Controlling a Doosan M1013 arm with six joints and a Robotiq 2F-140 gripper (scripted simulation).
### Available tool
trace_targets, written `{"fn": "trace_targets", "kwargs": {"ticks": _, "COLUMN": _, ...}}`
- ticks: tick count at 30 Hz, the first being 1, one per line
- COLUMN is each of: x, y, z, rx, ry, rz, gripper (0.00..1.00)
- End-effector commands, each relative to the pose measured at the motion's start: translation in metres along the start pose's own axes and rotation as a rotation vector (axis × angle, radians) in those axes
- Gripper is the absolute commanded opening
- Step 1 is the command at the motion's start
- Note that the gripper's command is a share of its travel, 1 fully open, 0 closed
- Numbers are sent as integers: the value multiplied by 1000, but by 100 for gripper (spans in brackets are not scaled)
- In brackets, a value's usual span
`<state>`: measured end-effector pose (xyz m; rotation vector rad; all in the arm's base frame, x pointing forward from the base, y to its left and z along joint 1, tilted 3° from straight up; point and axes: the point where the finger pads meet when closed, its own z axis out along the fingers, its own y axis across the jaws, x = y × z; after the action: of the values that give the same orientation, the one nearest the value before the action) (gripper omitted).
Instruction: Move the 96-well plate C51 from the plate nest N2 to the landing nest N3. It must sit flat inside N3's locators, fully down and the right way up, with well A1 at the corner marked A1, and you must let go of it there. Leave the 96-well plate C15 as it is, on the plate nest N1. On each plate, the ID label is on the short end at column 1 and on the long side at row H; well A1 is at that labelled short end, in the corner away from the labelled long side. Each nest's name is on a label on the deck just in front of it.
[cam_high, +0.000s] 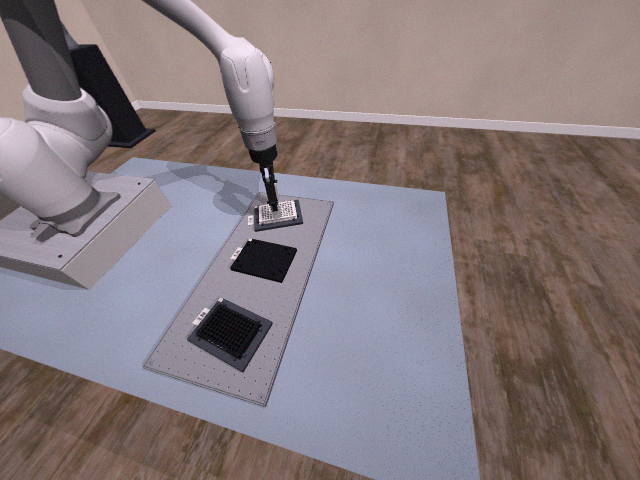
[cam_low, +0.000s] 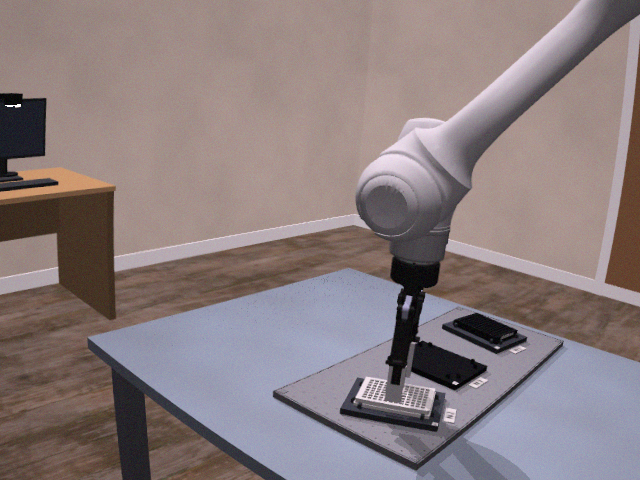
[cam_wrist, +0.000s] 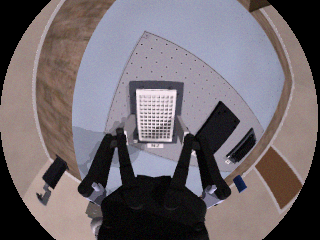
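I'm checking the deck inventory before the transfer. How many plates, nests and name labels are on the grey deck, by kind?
96-well plates: 2, a white plate and a black plate
Nests: 3, the white plate's nest, the bare middle nest, the black plate's nest
Deck labels: 3
Total: 8
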<state>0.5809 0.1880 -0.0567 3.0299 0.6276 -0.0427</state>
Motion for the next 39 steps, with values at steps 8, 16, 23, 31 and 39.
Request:
{"fn": "trace_targets", "kwargs": {"ticks": 8, "x": 0, "y": 0, "z": 0, "rx": 0, "ry": 0, "rz": 0, "gripper": 59}}
{"fn": "trace_targets", "kwargs": {"ticks": 16, "x": 0, "y": 0, "z": 0, "rx": 0, "ry": 0, "rz": 0, "gripper": 59}}
{"fn": "trace_targets", "kwargs": {"ticks": 23, "x": 0, "y": 0, "z": 0, "rx": 0, "ry": 0, "rz": 0, "gripper": 59}}
{"fn": "trace_targets", "kwargs": {"ticks": 31, "x": 0, "y": 0, "z": 0, "rx": 0, "ry": 0, "rz": 0, "gripper": 66}}
{"fn": "trace_targets", "kwargs": {"ticks": 39, "x": 0, "y": 0, "z": 0, "rx": 0, "ry": 0, "rz": 0, "gripper": 66}}
